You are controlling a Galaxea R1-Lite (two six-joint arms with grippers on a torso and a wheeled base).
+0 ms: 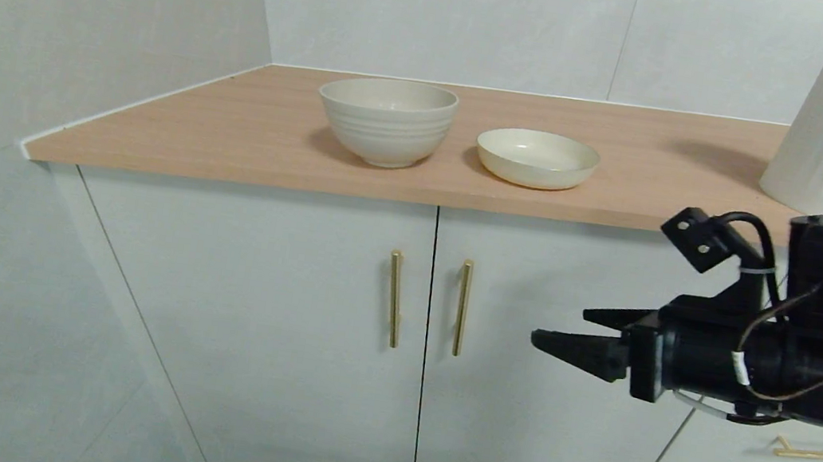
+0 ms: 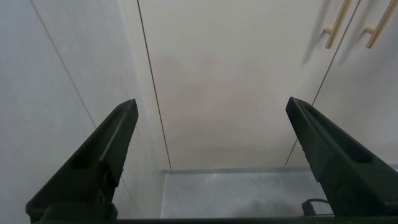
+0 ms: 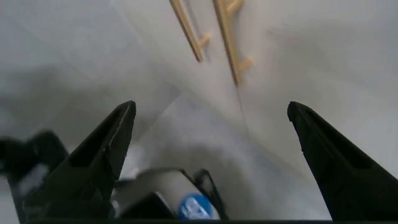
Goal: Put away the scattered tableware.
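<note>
Head view: deep beige ribbed bowl (image 1: 387,121) and shallow cream dish (image 1: 537,158) sit side by side, not touching, on wooden bench (image 1: 233,127) above white cabinet with gold bar handles (image 1: 394,299). Right gripper (image 1: 561,326) spread wide, empty, in front of the doors; left gripper (image 2: 211,109) also wide, empty.

We see a deep, pale grey-beige ceramic bowl (image 1: 386,121) with raised bands around its outside, standing upright, open side up, on the light wooden countertop (image 1: 233,125), towards its near edge. Just to its right, not touching it, sits a shallow, round cream dish (image 1: 537,158) with a low rim, also upright, its inside bare
</note>
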